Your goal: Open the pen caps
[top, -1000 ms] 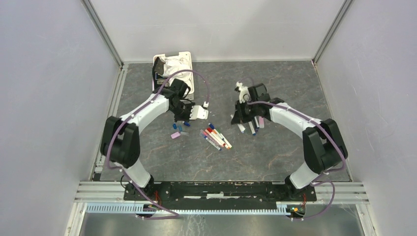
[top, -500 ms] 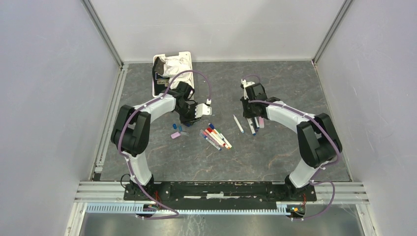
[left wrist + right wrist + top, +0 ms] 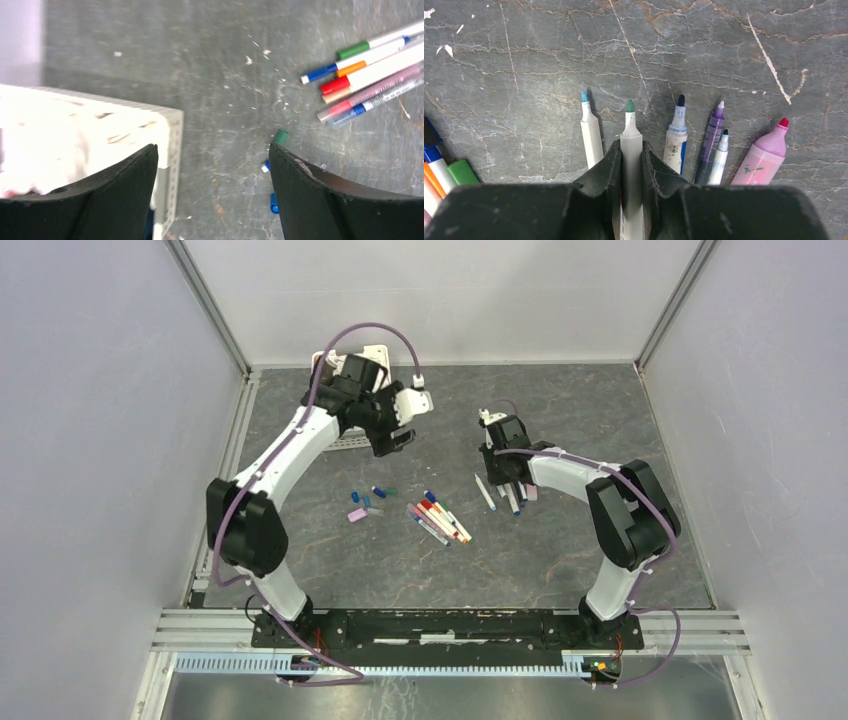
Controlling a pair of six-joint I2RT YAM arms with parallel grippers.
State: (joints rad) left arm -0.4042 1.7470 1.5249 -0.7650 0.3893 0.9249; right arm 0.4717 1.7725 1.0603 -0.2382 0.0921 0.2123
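Observation:
Several loose pen caps lie on the table: a pink one (image 3: 357, 513), a blue one (image 3: 379, 490) and a green one (image 3: 392, 491). The left wrist view shows the green cap (image 3: 281, 136) and a blue cap (image 3: 274, 202) beside my right finger. My left gripper (image 3: 395, 440) (image 3: 212, 155) hangs open and empty, high above the table by the basket. My right gripper (image 3: 502, 478) (image 3: 631, 147) is shut on a white pen with a bare green tip (image 3: 630, 135), low over a row of uncapped pens (image 3: 678, 135).
A pile of capped pens (image 3: 437, 522) (image 3: 370, 75) lies mid-table. The white slotted basket (image 3: 372, 348) (image 3: 170, 130) with cloth stands at the back left, mostly under my left arm. A pink highlighter (image 3: 761, 157) ends the uncapped row. Enclosure walls stand on three sides.
My left gripper opened, rose from the caps and moved back toward the basket; a green cap now lies by the blue one. The right gripper turned to point down over the uncapped pens.

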